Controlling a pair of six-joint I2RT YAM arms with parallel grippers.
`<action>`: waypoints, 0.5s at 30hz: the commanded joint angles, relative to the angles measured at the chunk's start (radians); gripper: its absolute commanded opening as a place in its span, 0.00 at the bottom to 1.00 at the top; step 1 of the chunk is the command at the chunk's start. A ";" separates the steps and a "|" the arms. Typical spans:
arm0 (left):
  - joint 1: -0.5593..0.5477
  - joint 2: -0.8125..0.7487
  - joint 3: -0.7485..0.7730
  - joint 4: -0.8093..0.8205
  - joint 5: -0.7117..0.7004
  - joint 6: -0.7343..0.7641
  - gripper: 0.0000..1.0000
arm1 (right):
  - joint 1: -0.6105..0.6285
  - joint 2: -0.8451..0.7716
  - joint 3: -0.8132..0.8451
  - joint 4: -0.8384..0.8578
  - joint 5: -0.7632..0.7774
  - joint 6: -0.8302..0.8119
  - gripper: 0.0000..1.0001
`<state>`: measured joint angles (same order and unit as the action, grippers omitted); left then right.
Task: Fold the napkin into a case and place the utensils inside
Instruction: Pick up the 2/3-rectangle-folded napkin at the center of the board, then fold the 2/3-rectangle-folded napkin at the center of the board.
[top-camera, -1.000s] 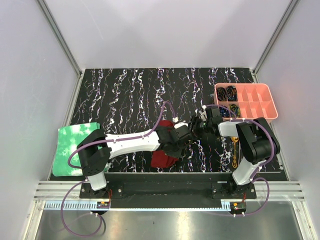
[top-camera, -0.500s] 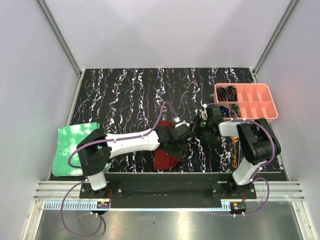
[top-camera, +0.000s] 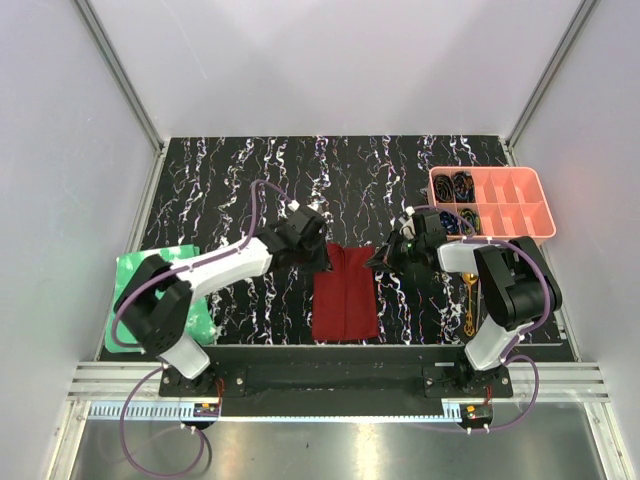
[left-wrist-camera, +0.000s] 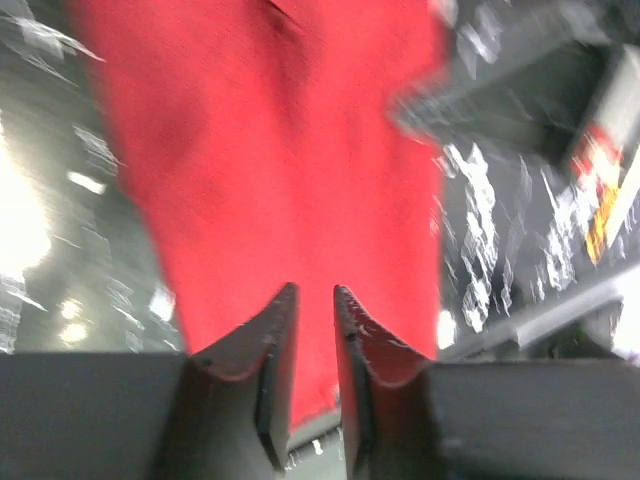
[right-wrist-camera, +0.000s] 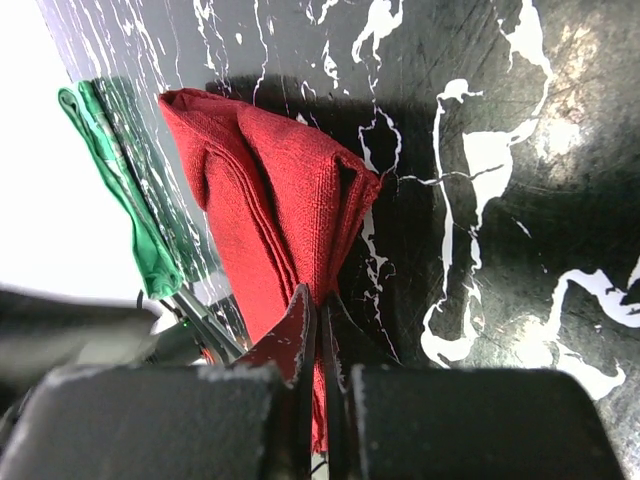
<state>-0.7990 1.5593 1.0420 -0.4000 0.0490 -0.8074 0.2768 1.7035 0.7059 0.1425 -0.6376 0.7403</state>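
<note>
Green crinkled cloth, one sheet (top-camera: 128, 268), lies at the far left edge of the black marbled table (top-camera: 250, 190), partly under your left arm. You have two arms in view, one on each side.

Your left gripper (left-wrist-camera: 315, 295) hovers at the upper left corner of the napkin (top-camera: 345, 295). Its two fingers stand slightly apart with nothing between them; the wrist picture is blurred, with red cloth filling the view just beyond the tips.

The napkin is the one dark red cloth on the table. It lies flat in the middle near the front edge, folded into a long, narrow, layered strip running away from you. From the right wrist you see several stacked layers along its edge.

Your right gripper (right-wrist-camera: 318, 305) sits at the strip's upper right corner. Its two fingers are clenched, pinching the cloth's layered edge.

Further right, the gold utensils (top-camera: 468, 300) lie on the table beside your right arm, well apart from the napkin; they are too small to count.

One pink tray (top-camera: 550, 215) sits at the far right, dark coiled items in its left compartments.
</note>
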 joint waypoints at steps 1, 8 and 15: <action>0.047 0.096 0.001 0.118 0.009 0.034 0.15 | 0.010 -0.039 0.056 -0.039 0.021 -0.007 0.00; 0.064 0.245 0.015 0.187 0.029 0.030 0.08 | 0.096 -0.079 0.130 -0.185 0.188 0.014 0.00; 0.064 0.286 -0.003 0.239 0.083 0.014 0.06 | 0.199 -0.081 0.182 -0.218 0.268 0.131 0.00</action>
<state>-0.7338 1.8099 1.0443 -0.2260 0.0914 -0.7906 0.4202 1.6558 0.8310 -0.0391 -0.4458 0.7891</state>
